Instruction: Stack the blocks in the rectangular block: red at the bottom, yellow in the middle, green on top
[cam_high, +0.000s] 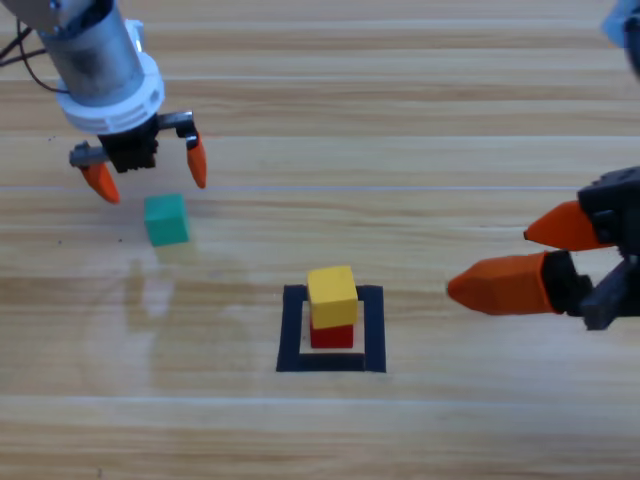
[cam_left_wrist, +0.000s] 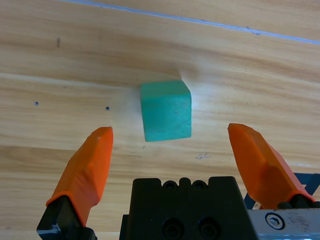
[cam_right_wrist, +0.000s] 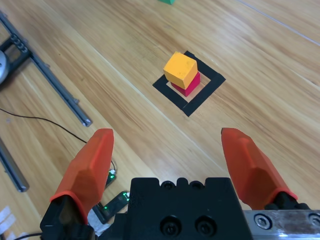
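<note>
Just beyond left gripper (cam_left_wrist: 170, 150) jaws (spread wide, untouching): green cube (cam_left_wrist: 166, 111).

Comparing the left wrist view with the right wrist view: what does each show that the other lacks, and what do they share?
Only the left wrist view shows the green cube whole, lying on the table between the open left claw. Only the right wrist view shows the yellow cube sitting on the red cube inside the black tape square, ahead of the open right claw, plus metal rails off to one side. Both show the wooden tabletop; the green cube is only a sliver in the right one.
</note>
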